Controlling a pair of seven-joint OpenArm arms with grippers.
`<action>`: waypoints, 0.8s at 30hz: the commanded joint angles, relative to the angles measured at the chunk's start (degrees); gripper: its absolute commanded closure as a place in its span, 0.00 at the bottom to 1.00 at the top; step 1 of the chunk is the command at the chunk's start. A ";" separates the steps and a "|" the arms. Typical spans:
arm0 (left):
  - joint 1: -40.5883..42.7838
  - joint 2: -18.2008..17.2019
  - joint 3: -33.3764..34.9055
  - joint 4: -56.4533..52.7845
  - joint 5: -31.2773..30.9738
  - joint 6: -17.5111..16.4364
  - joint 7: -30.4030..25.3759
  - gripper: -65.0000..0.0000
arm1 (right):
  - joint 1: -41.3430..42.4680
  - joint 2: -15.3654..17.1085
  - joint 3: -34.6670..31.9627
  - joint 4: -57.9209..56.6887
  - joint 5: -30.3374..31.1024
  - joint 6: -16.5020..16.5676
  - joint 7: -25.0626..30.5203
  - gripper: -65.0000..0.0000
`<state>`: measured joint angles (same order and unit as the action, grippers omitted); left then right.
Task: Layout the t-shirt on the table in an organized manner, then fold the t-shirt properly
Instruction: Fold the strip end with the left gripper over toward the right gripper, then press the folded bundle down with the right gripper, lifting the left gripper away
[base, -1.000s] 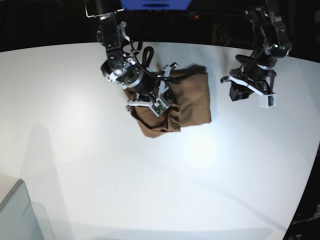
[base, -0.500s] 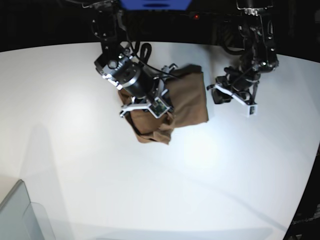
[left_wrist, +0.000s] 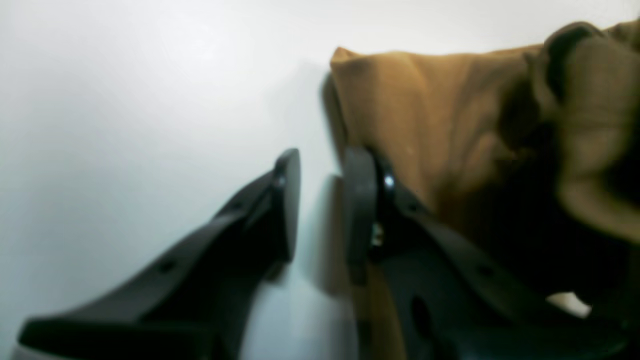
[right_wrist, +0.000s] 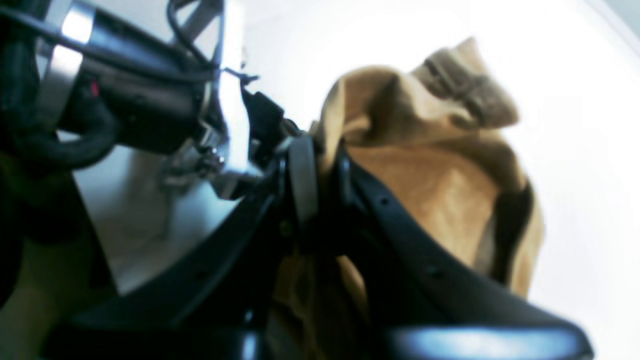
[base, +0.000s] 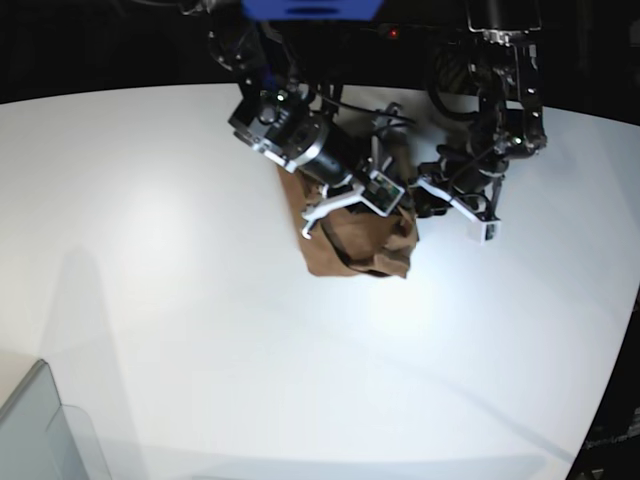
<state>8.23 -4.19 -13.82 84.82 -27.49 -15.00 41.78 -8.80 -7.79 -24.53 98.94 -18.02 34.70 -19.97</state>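
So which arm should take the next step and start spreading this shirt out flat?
Probably the right. Its end effector is shut on a fold of the bunched t-shirt, so it can pull straight away. The left end effector is beside the cloth edge over the table, parted and gripping nothing.

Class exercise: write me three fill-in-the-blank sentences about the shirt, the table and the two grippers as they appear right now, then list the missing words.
1. The t-shirt is ____ in colour.
2. The right gripper is shut on the ____.
3. The left gripper holds ____; bare table shows between its fingers.

Missing words: brown; t-shirt; nothing
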 joint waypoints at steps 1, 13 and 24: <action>-0.01 -0.34 -0.20 0.77 0.19 0.10 0.46 0.77 | 1.19 -0.78 -0.56 -0.25 0.83 0.07 1.81 1.00; 1.92 -2.54 -0.37 0.94 0.10 0.10 0.46 0.77 | 6.38 -0.78 -0.30 -9.92 0.83 0.07 1.81 1.00; 7.02 -5.26 -0.55 4.55 -0.16 0.02 -0.07 0.77 | 9.37 -0.78 -0.21 -13.53 0.83 0.07 1.72 0.83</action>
<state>15.11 -8.99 -14.17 89.08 -28.53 -15.66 40.27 -0.19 -7.79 -24.56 84.47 -18.02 34.70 -19.92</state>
